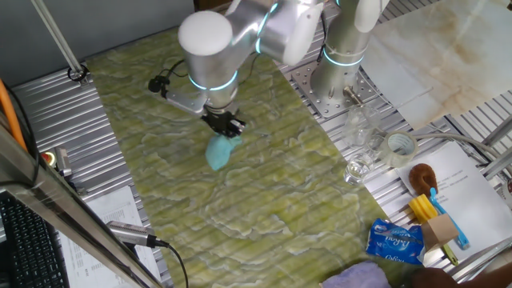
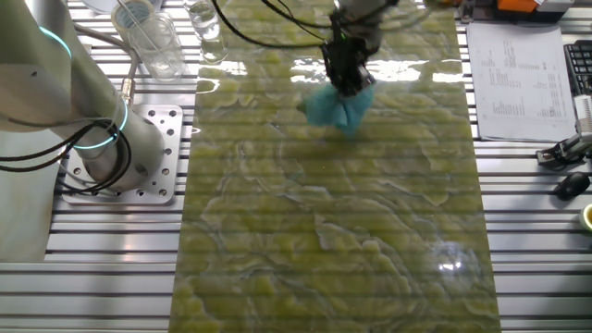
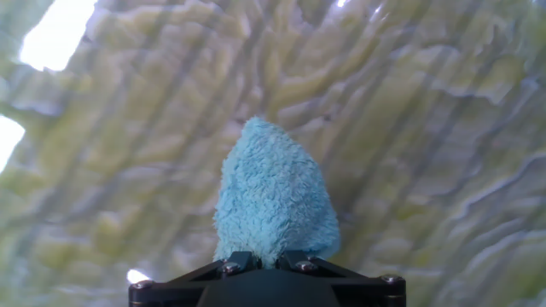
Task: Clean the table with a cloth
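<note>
The cloth [image 1: 220, 151], a fluffy turquoise bundle, hangs bunched from the claw [image 1: 225, 124] over the far half of the yellow-green marbled table [image 1: 264, 208]. In the hand view the claw is pinched tight on the cloth's top, fabric bulging out between its fingers [image 3: 240, 263]. Whether the cloth's lower end touches the table, I cannot tell. Off on the metal panels lies a glossy blue packet [image 1: 395, 241] with white lettering, too small to read, and a printed sheet [image 2: 514, 81] whose text is also illegible. A tape roll [image 1: 401, 146] sits near clear glassware [image 1: 362, 136].
</note>
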You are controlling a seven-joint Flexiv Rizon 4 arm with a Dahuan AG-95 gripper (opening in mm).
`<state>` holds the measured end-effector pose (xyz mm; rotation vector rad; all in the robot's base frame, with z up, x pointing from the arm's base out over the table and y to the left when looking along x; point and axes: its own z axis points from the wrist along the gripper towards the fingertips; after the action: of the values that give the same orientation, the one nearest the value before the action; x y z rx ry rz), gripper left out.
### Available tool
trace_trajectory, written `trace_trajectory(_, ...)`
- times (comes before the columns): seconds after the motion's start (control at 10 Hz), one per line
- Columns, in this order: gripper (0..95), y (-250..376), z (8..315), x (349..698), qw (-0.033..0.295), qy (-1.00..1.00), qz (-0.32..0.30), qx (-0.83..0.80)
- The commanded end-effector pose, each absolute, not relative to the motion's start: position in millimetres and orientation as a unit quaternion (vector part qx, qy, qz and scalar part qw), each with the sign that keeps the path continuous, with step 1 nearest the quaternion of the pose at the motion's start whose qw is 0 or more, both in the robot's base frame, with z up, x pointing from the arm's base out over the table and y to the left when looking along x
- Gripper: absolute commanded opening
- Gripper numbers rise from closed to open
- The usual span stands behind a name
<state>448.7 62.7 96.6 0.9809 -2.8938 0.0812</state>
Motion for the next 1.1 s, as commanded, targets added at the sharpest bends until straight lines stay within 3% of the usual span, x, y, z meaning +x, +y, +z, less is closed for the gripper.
trace_trajectory(0.1,0.0,33.9,89.4,445.4,0.039,-0.923,0.027,0.382)
trace_trajectory(0.5,0.0,5.9,91.8,436.1,0.036,-0.906,0.025,0.421)
trace_trajectory(1.1,0.0,5.9,91.8,436.1,0.037,-0.968,-0.007,0.248)
